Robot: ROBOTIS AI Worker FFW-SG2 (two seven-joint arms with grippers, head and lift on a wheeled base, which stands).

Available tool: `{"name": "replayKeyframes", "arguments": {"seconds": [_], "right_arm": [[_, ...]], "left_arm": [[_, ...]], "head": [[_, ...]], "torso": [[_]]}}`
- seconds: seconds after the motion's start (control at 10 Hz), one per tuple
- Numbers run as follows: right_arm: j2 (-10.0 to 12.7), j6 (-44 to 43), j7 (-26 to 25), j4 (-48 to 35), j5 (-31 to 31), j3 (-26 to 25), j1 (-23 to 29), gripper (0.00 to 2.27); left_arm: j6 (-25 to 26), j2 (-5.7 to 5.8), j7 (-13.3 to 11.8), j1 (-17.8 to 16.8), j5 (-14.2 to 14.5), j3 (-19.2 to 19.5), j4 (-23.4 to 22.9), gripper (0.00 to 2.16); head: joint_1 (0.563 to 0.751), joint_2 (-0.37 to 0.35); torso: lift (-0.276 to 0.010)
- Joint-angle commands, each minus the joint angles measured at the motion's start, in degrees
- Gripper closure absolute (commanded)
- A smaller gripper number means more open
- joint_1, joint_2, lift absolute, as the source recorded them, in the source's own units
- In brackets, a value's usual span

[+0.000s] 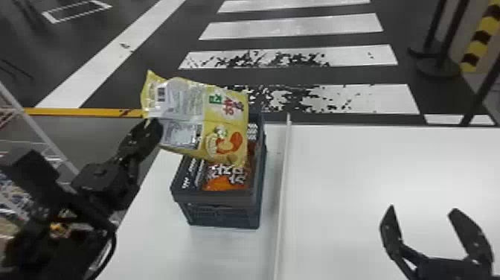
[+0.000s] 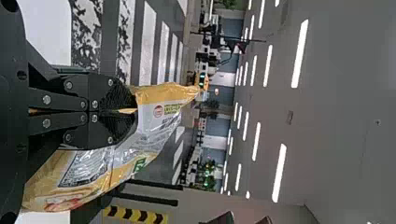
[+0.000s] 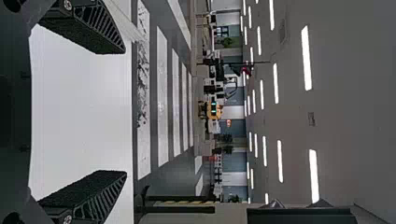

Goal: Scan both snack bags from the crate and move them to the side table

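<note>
Pinching yellow bag (image 1: pixel 208 119) by one edge with left tool (image 2: pixel 132 111), over crate (image 1: pixel 223 216) — with right tool (image 1: pixel 423 209) spread — could twist loose or snag crate, from narrow grip.

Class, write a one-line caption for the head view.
The left gripper holds a yellow bag above the crate, an orange bag inside it.

Your left pincer (image 1: pixel 153 131) is black, with silver screws (image 2: pixel 46 99) dotting its links (image 2: pixel 58 99); behind it you have blocky black arm segments (image 1: pixel 98 178) and a curved black cable (image 1: pixel 113 242). Your right pincer (image 1: pixel 422 208) has black wedge-shaped fingers (image 3: pixel 99 23), slatted along their sides and grainy on the pads (image 3: pixel 79 187).
</note>
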Motion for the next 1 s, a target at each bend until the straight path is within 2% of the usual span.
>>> {"name": "replayKeyframes", "arguments": {"seconds": [0.0,0.1,0.3,0.6,0.9], "right_arm": [[0.02,-0.14,0.00,-0.57,0.10,-0.08,0.47,0.07],[0.02,-0.14,-0.09,-1.01,0.10,-0.44,0.64,0.07],[0.28,-0.32,-0.09,-1.98,0.10,-1.40,1.43,0.07],[0.81,-0.14,-0.09,-3.56,0.10,-3.78,1.78,0.07],[0.81,1.26,-0.09,-5.32,0.10,-5.71,2.22,0.07]], "left_arm": [[-0.02,-0.14,-0.05,0.14,0.56,-2.73,-0.22,2.14],[-0.02,-0.32,-0.05,-0.03,0.30,-5.28,-0.31,2.14],[-0.02,-0.58,0.30,-0.47,-1.99,-11.43,-0.22,2.14],[-1.25,-0.76,1.71,-1.53,-8.85,-22.24,3.65,2.14],[-11.44,-0.85,4.61,-3.55,-12.10,-31.56,13.14,2.14]], "head": [[0.695,0.186],[0.695,0.168],[0.695,0.098],[0.695,-0.009],[0.695,-0.134]], "torso": [[-0.099],[-0.099],[-0.099],[-0.099],[-0.099]]}}
